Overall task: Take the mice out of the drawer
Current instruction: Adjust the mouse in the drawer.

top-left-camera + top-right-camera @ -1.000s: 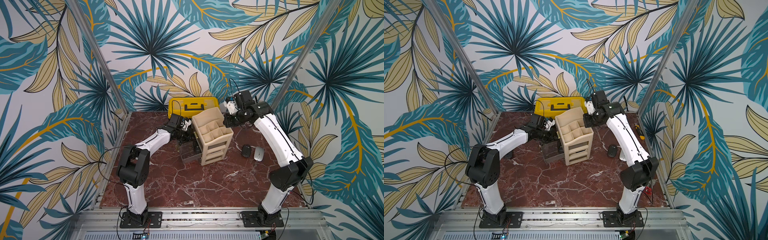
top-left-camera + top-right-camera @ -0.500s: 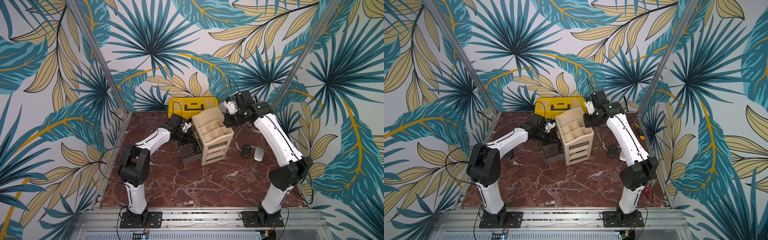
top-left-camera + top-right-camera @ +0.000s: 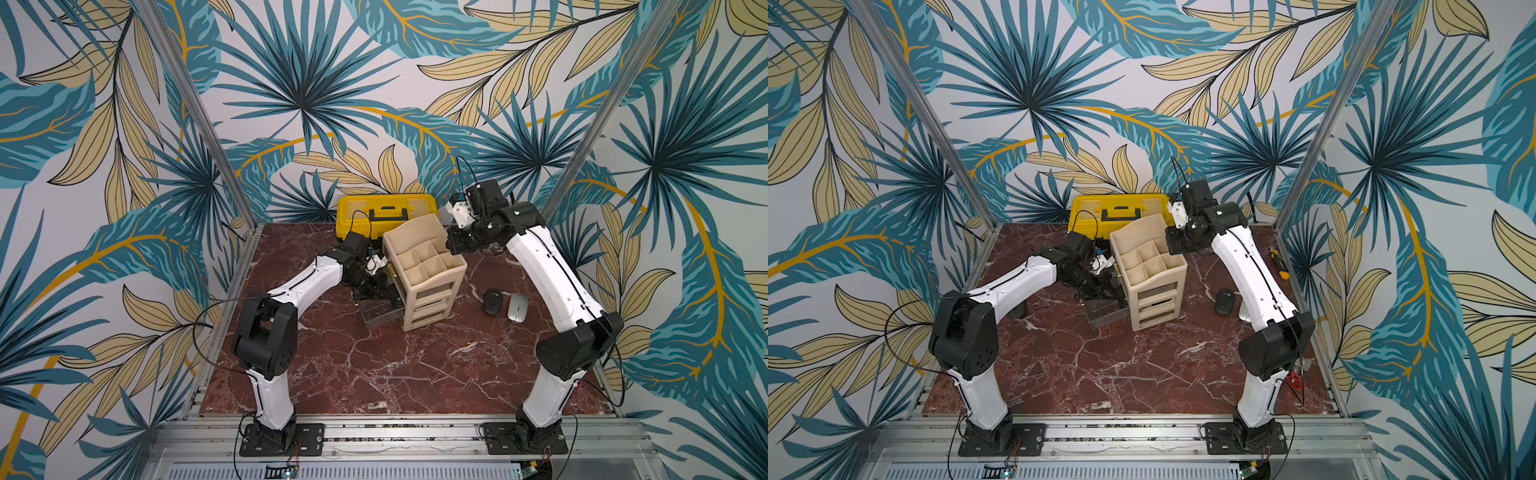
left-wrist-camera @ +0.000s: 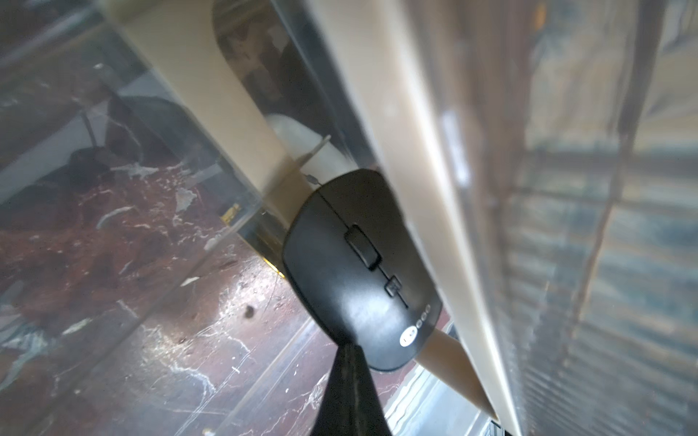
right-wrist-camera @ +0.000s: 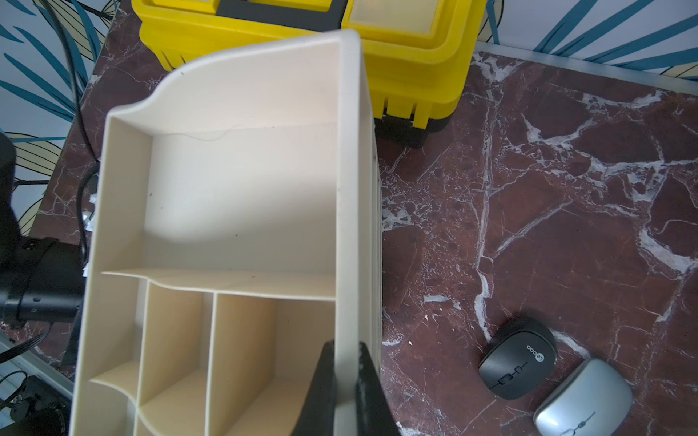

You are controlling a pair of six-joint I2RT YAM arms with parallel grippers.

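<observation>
A black mouse [image 4: 359, 271] is touched at its rear end by the left gripper [image 4: 349, 345], the closed dark fingers just reaching its edge. It is close against the beige side of the desk organizer [image 3: 424, 270], at the clear drawer [image 3: 380, 313] that stands pulled out toward the table's left edge. Whether the mouse is clear of the drawer's rim cannot be told.

Two more mice lie on the red marble table [image 3: 374, 374] between the organizer and the right edge: a second black mouse [image 3: 493, 300] and, just beside it, a silver-grey mouse [image 3: 518, 307], both flat with buttons up.

The right gripper [image 5: 345, 377] comes in from above, its jaws clamped on the organizer's upper right wall, one finger inside a compartment and one outside.

A yellow toolbox [image 3: 386, 210] sits at the table's back edge, directly behind the organizer. In a top view a yellow-and-black utility knife [image 3: 1278, 262] lies along the right edge.
</observation>
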